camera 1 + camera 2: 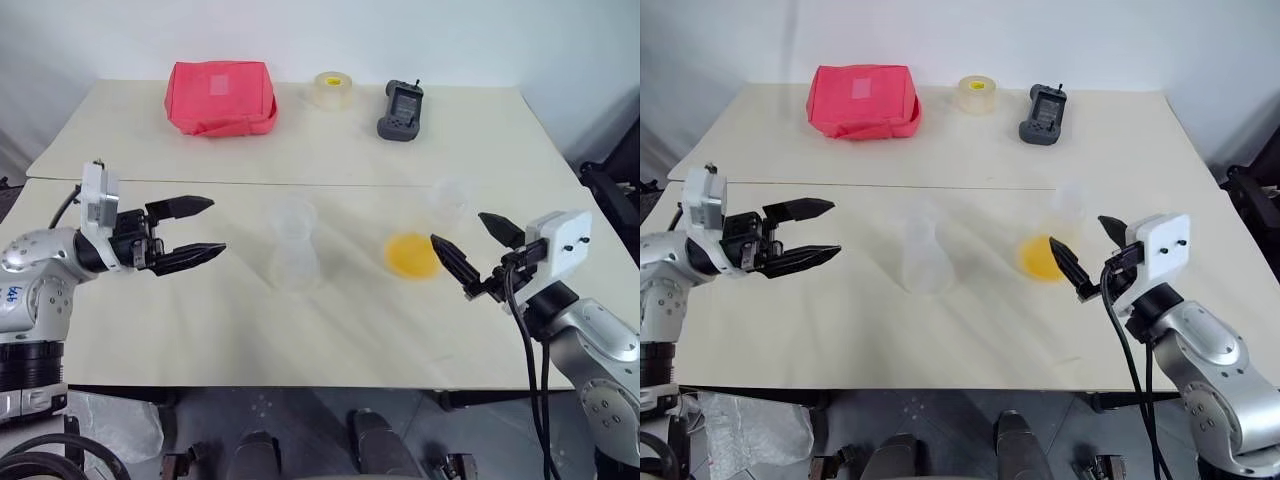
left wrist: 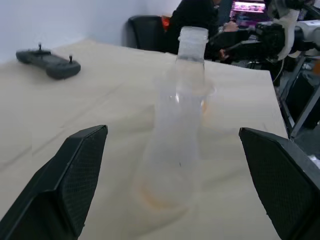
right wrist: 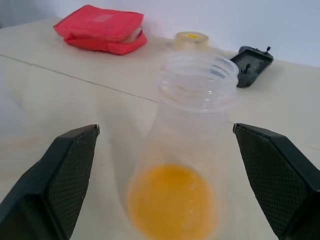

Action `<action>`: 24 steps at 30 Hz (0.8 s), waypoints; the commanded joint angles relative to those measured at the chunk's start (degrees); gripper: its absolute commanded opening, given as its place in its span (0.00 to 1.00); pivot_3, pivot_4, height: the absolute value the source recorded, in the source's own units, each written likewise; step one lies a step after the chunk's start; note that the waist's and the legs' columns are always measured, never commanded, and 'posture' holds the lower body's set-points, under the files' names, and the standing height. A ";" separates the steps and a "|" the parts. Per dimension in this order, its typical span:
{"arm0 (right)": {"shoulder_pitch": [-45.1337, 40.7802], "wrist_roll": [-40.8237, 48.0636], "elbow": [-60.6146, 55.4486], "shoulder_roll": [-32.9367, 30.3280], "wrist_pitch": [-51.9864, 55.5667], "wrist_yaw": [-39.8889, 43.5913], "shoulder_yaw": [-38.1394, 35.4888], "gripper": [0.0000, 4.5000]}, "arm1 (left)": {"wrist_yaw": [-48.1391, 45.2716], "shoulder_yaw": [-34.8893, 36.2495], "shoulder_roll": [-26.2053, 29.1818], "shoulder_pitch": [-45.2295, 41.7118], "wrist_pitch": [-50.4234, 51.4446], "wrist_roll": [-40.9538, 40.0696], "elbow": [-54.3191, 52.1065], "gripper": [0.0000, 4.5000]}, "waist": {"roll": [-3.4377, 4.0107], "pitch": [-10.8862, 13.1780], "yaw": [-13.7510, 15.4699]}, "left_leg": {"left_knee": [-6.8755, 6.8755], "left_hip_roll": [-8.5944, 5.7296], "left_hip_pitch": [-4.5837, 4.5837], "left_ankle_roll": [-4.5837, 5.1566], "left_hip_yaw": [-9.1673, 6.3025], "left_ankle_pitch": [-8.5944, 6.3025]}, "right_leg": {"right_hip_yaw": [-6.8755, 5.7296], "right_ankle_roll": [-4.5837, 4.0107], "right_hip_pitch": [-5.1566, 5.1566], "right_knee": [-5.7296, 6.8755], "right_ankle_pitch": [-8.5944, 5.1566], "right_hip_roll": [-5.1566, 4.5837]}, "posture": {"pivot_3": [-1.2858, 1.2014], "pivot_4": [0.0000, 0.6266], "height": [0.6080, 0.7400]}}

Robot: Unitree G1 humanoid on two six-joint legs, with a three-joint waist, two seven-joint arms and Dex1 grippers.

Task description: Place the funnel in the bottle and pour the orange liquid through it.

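The left pincer (image 1: 200, 228) and right pincer (image 1: 478, 236), ribbed black fingers spread wide, grip nothing. Beyond the left stands the clear conical bottle (image 1: 294, 250); before the right, a clear container with orange liquid (image 1: 411, 254) at its bottom.

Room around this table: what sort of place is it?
Probably a robotics lab or test room. A handheld controller lies on the plain table, and the left wrist view shows equipment frames and a seated person beyond it.

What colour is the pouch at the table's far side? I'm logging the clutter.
The pouch is red-pink, clearest in the left eye view.
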 commanded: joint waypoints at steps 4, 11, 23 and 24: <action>-4.17 -3.07 5.36 0.52 -2.26 1.48 1.17 1.00 | 0.48 2.06 -0.78 1.10 -0.92 -0.47 -1.59 0.99 | 0.00 0.00 0.06 | -0.02 0.00 -0.02 0.01 -0.02 0.00 | -0.01 0.00 0.00 -0.06 0.00 0.00 | 0.52 0.24 1.00; -10.83 -5.33 12.83 3.18 -5.27 2.82 2.62 1.00 | 0.62 2.04 -1.44 1.48 -1.05 -0.47 -2.37 0.99 | 0.01 0.00 -0.32 | -0.08 0.01 0.00 0.02 0.02 -0.01 | 0.00 0.00 -0.01 -0.09 0.02 0.00 | 0.52 0.24 1.00; -13.88 -4.79 12.05 4.81 -5.14 5.40 4.27 0.54 | 2.09 1.77 -3.00 1.71 -1.45 0.07 -3.64 1.00 | 0.01 0.00 -0.25 | -0.17 0.01 -0.04 0.01 0.01 0.00 | -0.02 0.01 -0.03 -0.22 0.02 -0.03 | 0.52 0.24 1.00; -14.36 -5.02 11.40 4.68 -4.90 4.91 4.30 0.54 | 1.80 1.58 -3.08 1.70 -1.77 0.23 -3.42 1.00 | 0.01 0.01 -0.25 | -0.18 0.01 -0.04 0.01 0.01 0.00 | -0.02 0.01 -0.03 -0.22 0.02 -0.03 | 0.52 0.24 1.00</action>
